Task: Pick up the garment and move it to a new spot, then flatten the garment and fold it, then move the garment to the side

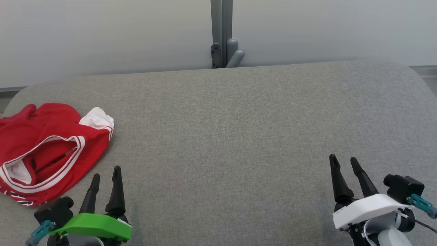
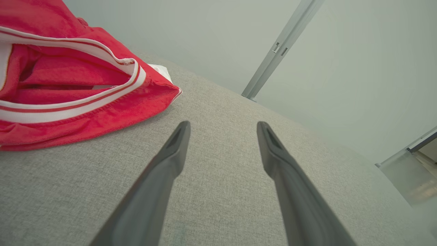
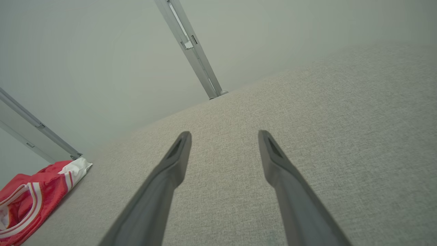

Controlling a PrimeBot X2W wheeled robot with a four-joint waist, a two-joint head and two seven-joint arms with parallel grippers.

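1. Grey woven upholstery (image 1: 218, 136) lies broad and flat beneath me, a padded surface with rounded far corners; both my arms reach in over its near edge.
2. Nearest on my left is my left gripper (image 1: 107, 171), under its green cover (image 1: 95, 227); its two dark fingers point away from me and stand spread wide; only grey cloth shows between them in the left wrist view, and they have hold of nothing.
3. Nearest on my right is my right gripper (image 1: 343, 158), under its white cover (image 1: 365, 206); its fingers are parted just as wide and carry nothing.
4. Just beyond my left gripper, and to its left, lies the garment (image 1: 44, 150); it is red with white-and-red striped trim and a white patch at its far right corner; it sits crumpled at the left end of the surface, running off the left edge of the head view; its trimmed opening gapes toward me; it is near my left fingertips but apart from them, and well apart from my right gripper.
5. Farthest off, the surface's back edge meets a pale wall (image 1: 102, 34); a grey metal post (image 1: 222, 34) rises against that wall near the middle, with a hinge-like fitting at its foot.
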